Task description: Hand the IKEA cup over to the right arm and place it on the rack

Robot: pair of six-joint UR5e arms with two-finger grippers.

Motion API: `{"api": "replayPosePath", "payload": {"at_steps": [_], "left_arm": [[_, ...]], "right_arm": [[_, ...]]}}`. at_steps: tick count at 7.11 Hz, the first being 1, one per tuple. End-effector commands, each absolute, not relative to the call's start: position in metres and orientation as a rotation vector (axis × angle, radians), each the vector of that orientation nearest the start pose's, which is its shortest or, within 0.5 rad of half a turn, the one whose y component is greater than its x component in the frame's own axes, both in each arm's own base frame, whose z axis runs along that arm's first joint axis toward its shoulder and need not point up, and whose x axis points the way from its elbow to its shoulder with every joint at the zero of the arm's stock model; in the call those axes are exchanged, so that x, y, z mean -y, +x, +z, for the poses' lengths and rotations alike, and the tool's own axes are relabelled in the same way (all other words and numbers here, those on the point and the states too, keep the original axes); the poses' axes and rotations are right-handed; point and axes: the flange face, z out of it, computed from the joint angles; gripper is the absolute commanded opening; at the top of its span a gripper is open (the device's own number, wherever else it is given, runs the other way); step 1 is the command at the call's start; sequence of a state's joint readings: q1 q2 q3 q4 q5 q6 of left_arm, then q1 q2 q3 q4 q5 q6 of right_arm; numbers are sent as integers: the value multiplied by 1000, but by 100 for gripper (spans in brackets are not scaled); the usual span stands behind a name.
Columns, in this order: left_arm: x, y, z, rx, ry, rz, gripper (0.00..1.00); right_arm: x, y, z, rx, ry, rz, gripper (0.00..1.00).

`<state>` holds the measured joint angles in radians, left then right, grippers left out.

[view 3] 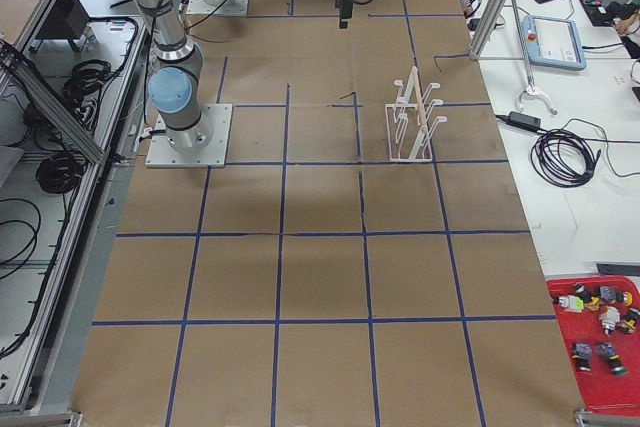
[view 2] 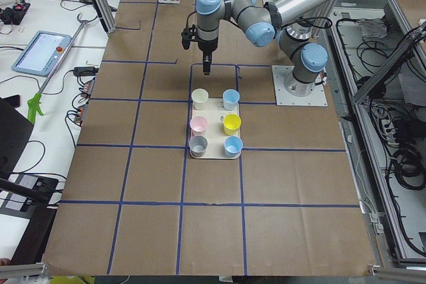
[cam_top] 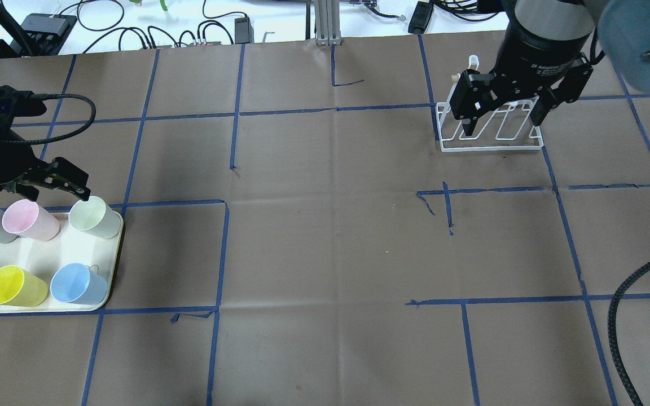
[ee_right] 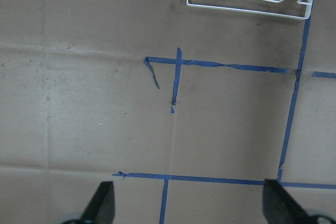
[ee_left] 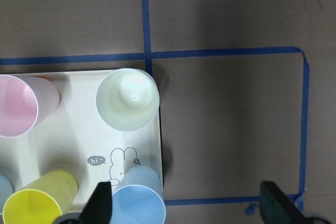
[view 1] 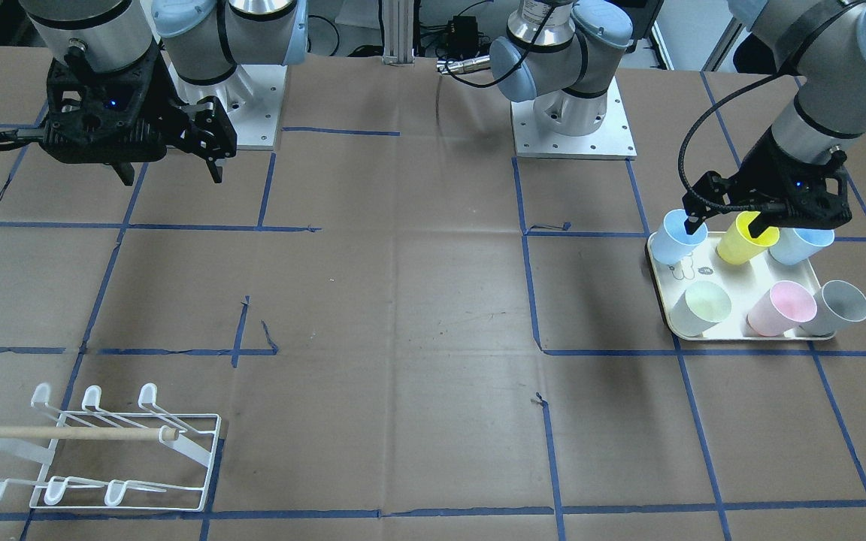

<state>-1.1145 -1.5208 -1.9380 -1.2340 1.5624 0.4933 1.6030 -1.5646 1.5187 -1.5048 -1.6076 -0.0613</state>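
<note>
Several pastel cups stand on a cream tray (cam_top: 54, 251), among them a pale green cup (cam_top: 95, 217), a pink cup (cam_top: 29, 219), a yellow cup (cam_top: 13, 286) and a light blue cup (cam_top: 77, 283). My left gripper (cam_top: 60, 189) hovers open and empty above the tray's far edge, near the pale green cup (ee_left: 127, 99); it also shows in the front view (view 1: 726, 224). My right gripper (cam_top: 504, 121) is open and empty, held high over bare table near the white wire rack (cam_top: 494, 135). The rack (view 1: 102, 451) holds no cup.
The table is brown paper marked with a grid of blue tape (cam_top: 223, 254). Both arm bases (view 1: 572, 113) stand at the robot's edge of the table. Cables and power supplies (cam_top: 218, 28) lie beyond the table's far edge.
</note>
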Motion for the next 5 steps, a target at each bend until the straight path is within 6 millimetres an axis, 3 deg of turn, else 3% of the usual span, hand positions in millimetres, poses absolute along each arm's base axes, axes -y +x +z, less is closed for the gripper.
{"api": "replayPosePath", "payload": {"at_steps": [1, 3, 5], "left_arm": [[472, 84, 324, -3129, 58, -56, 99], [489, 93, 282, -3149, 44, 2, 99], [495, 99, 252, -3161, 36, 46, 99]], "right_arm": [[488, 145, 504, -3174, -149, 33, 100], [488, 145, 504, -3174, -149, 33, 100], [487, 146, 504, -3174, -149, 32, 100]]}}
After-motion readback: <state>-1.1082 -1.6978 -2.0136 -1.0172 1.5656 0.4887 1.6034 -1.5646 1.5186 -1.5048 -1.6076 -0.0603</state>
